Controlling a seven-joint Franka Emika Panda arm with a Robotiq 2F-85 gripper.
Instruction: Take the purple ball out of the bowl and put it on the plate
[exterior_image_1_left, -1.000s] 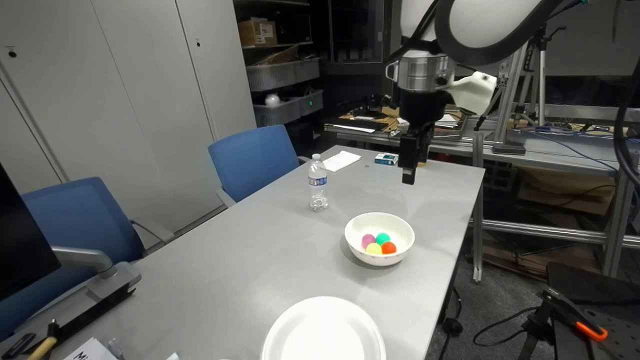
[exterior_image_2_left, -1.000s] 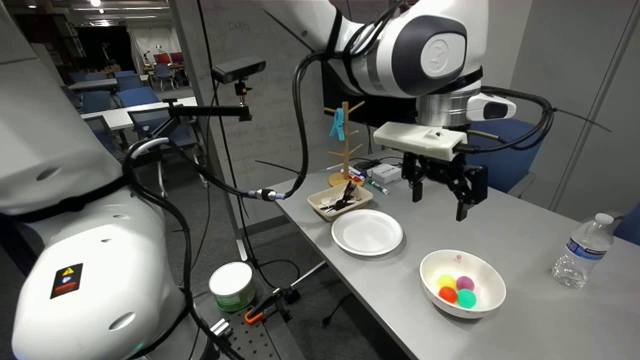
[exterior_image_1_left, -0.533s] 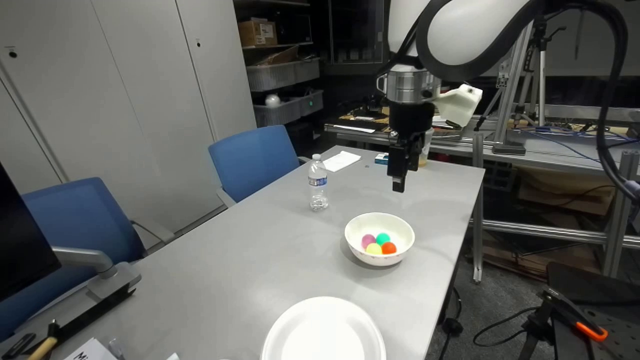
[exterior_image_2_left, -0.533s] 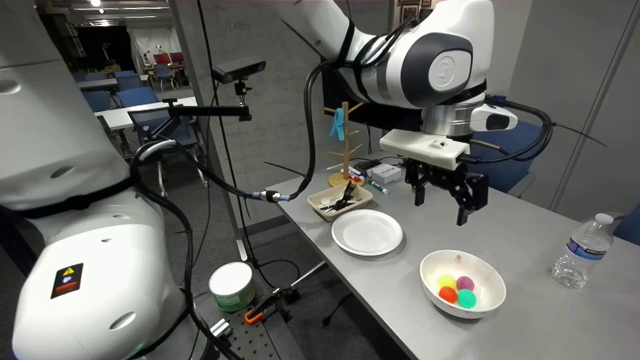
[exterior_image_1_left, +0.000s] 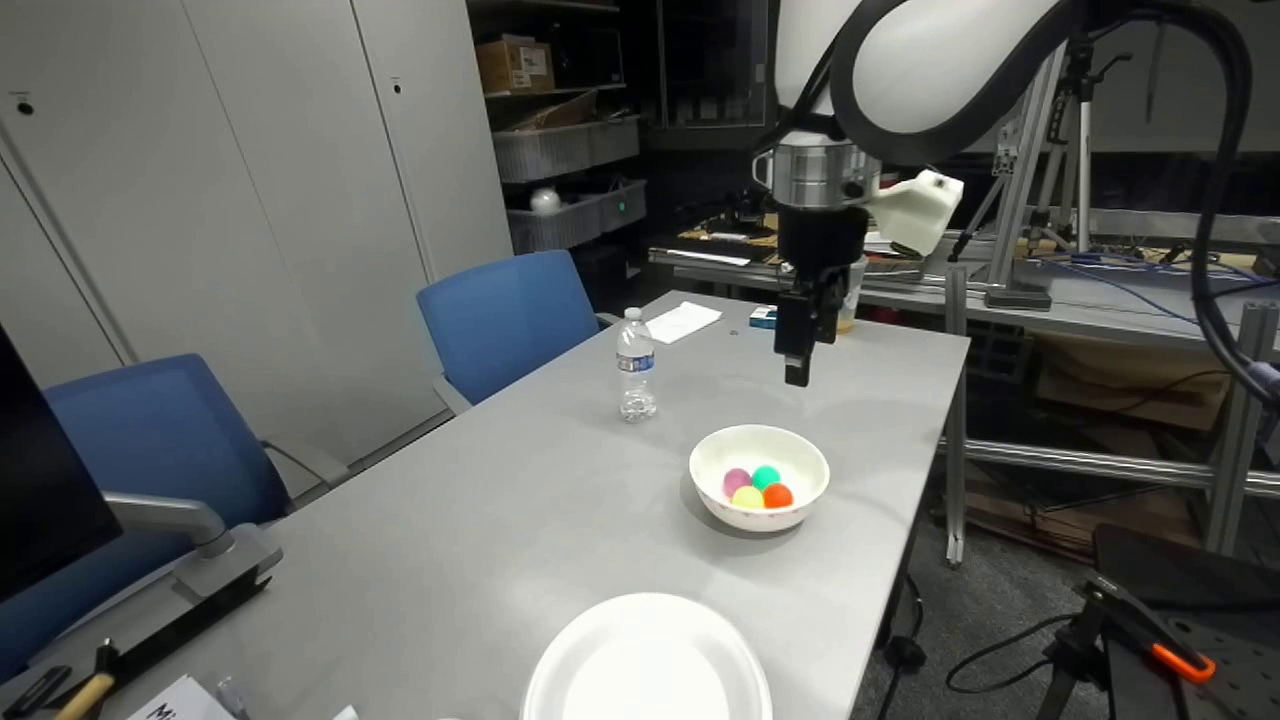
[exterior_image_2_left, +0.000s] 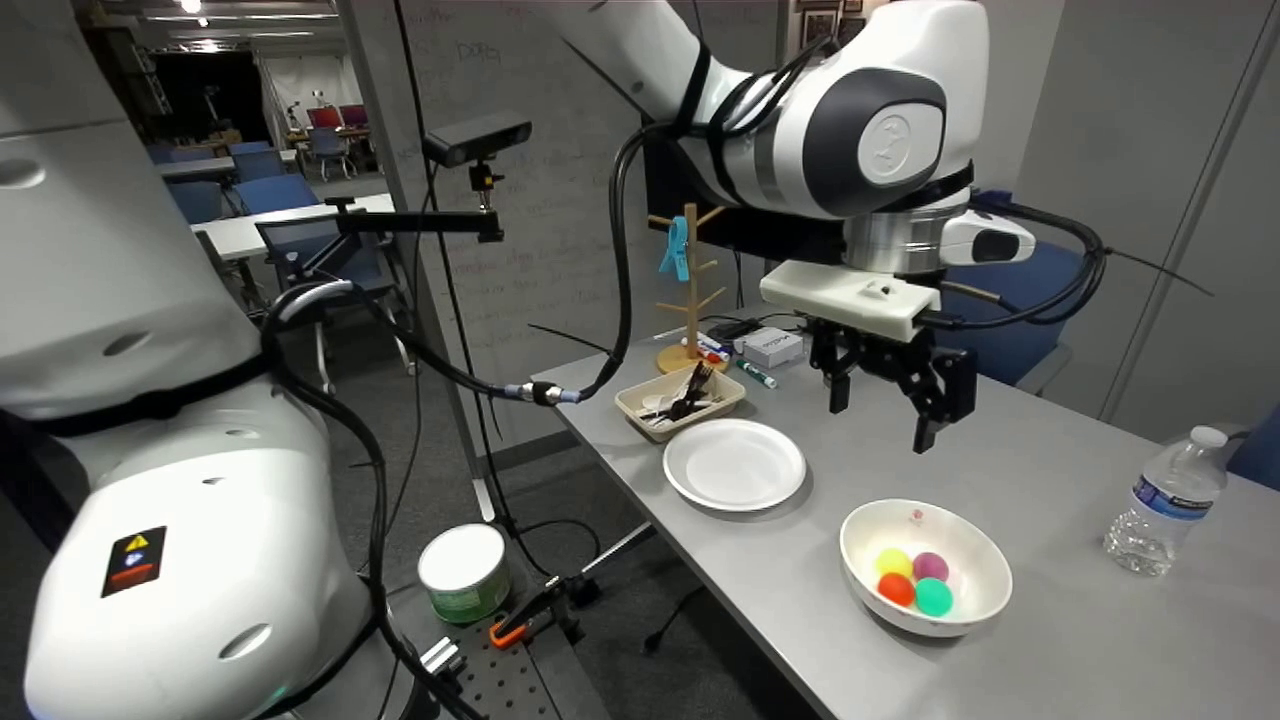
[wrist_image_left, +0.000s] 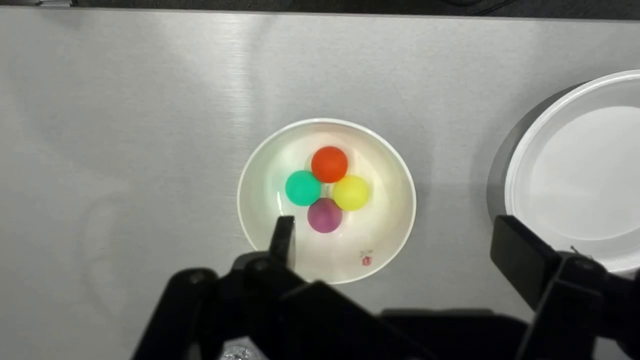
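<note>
The purple ball (wrist_image_left: 325, 215) lies in the white bowl (wrist_image_left: 390, 220), touching the green ball (wrist_image_left: 303, 188) and the yellow ball (wrist_image_left: 351, 193). The purple ball shows in both exterior views (exterior_image_1_left: 737, 482) (exterior_image_2_left: 931, 567), as does the bowl (exterior_image_1_left: 706, 455) (exterior_image_2_left: 985, 590). The flat white plate (exterior_image_2_left: 735, 465) stands apart from the bowl on the table; part of it shows at the right of the wrist view (wrist_image_left: 590, 170). My gripper (exterior_image_2_left: 881, 422) is open and empty, above the table. In the wrist view the gripper (wrist_image_left: 395, 220) has one finger overlapping the bowl and the other near the plate.
A red ball (wrist_image_left: 329, 164) is also in the bowl. A water bottle (exterior_image_2_left: 1165, 505) stands beside the bowl. A cutlery tray (exterior_image_2_left: 725, 395), a wooden rack (exterior_image_2_left: 691, 290) and a small white box (exterior_image_2_left: 773, 346) stand beyond the plate. The table edge (wrist_image_left: 320, 15) runs past the bowl.
In the first half second my open gripper moved lower and a little closer to the bowl. Since then it has hardly moved. The balls, bowl and plate have not moved.
</note>
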